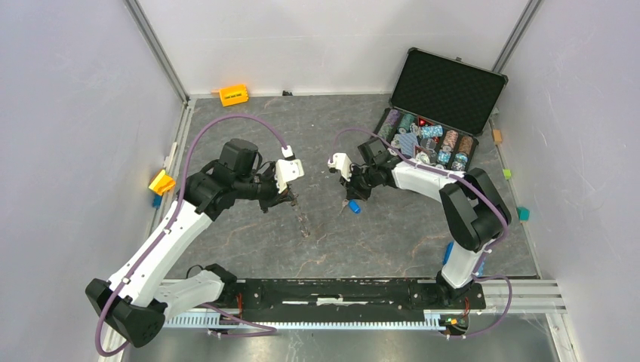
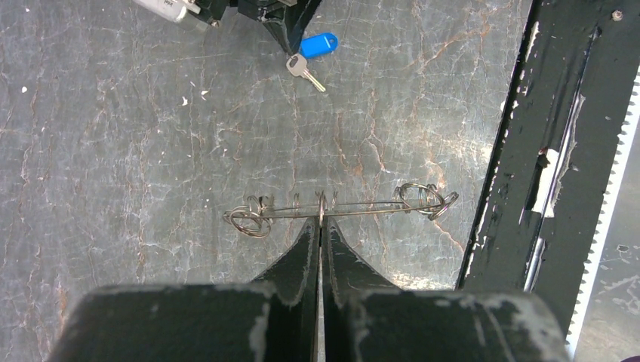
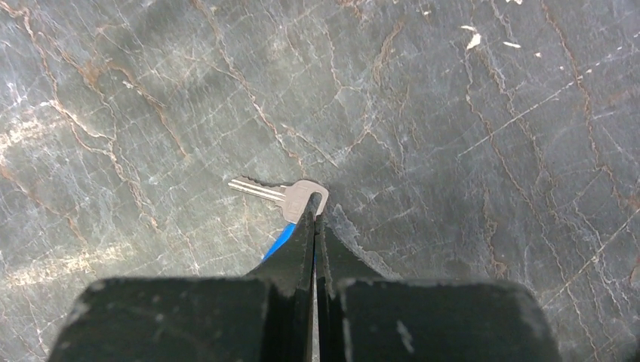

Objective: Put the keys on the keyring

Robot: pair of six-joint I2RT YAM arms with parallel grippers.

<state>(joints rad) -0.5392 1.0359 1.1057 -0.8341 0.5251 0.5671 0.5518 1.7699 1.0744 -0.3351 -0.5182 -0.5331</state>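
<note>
My left fingers (image 2: 317, 230) are clenching tight on the keyring (image 2: 370, 207). It is showing edge-on as a thin silvery wire, with small coiled split rings bunching at both ends. It is hanging at my fingertips high over the grey, marble-veined bench (image 2: 151, 136).

My right fingers (image 3: 311, 226) are pressing together too, their black tips pinching the rim of the flat, pale metal head of a key (image 3: 279, 192). Its grooved blade is pointing away to the left. A glossy blue tag (image 3: 281, 240) is peeking out from under the fingers, mostly covered by them. I cannot tell whether the key is lying on the stone or hanging just clear of it.

From my left wrist, the whole oval tag and the key's far side are showing near the top edge. The right arm above them is getting cut off there.

From overhead, the keyring is shrinking to a faint streak below my left fingers. Only that view is taking in the open black case (image 1: 445, 94) with its rows of poker chips (image 1: 426, 139) at the far right of the bench.
</note>
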